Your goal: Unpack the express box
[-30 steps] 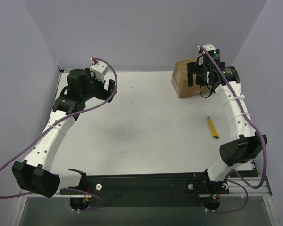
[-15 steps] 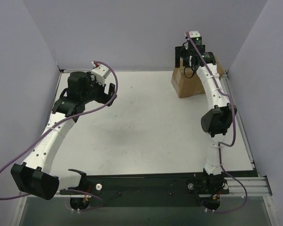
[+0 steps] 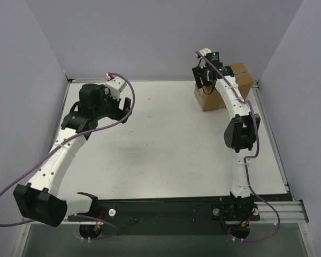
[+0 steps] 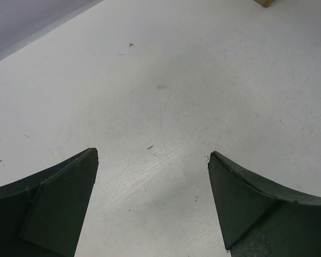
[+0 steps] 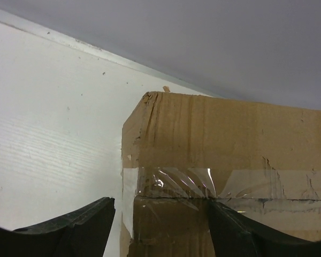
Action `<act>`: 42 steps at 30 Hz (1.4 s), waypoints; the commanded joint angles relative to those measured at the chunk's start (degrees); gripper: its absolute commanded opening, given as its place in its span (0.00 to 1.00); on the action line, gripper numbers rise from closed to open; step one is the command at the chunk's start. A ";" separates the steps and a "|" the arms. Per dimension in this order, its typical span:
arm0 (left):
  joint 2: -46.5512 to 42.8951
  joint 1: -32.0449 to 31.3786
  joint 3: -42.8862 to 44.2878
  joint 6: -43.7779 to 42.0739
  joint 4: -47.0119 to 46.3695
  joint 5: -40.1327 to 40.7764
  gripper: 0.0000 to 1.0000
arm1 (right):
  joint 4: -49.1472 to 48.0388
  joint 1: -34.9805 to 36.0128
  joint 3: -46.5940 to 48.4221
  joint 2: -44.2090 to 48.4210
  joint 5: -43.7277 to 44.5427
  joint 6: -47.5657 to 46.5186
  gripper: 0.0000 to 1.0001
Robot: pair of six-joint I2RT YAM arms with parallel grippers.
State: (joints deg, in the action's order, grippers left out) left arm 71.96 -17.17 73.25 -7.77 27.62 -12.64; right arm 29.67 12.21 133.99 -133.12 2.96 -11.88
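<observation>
The left pincer [image 4: 153,155] hangs spread and empty over bare counter [image 3: 166,150], well apart from the work. At the far right corner the express box [image 3: 242,80] stands shut, flaps down and the clear tape [image 5: 176,182] unbroken across the seam. The right pincer [image 5: 159,206] hovers at the box's left end, jaws spread, gripping nothing. By my judgement unpacking has hardly begun: tape, flaps and contents are all yet to do
</observation>
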 commanded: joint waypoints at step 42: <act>-1.12 -1.64 -18.58 0.23 -7.86 -14.23 0.68 | 2.15 10.03 -44.01 35.50 -11.40 8.01 0.43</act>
State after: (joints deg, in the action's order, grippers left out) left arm 72.23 -18.44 55.27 -3.09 19.81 -20.78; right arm 33.52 22.33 88.97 -92.42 -8.25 -7.11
